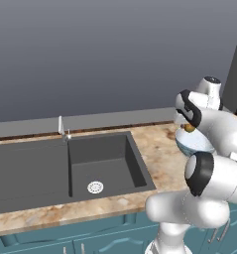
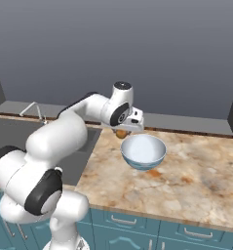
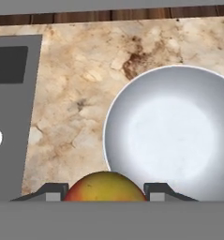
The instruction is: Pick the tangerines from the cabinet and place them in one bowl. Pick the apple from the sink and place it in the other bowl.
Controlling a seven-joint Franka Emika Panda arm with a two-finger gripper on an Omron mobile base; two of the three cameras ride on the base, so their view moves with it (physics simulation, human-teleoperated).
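My gripper [image 2: 121,132] is shut on the apple [image 3: 105,186], an orange-red fruit with a yellowish patch, held in the air between the two dark fingertips. It also shows as a small orange spot [image 1: 190,128] under the hand. The other bowl [image 2: 143,151], white inside with pale-blue sides, stands empty on the counter. My gripper hovers just above and beside its left rim, toward the sink. In the hand view the bowl [image 3: 172,133] lies ahead and to the right of the apple. The dark grey sink [image 1: 65,166] is to the left, with its white drain [image 1: 95,187].
A speckled beige countertop [image 2: 196,180] runs right of the sink. A small silver tap [image 1: 61,129] stands behind the basins. Teal drawers with silver handles [image 2: 198,234] line the front below. A grey wall rises behind the counter.
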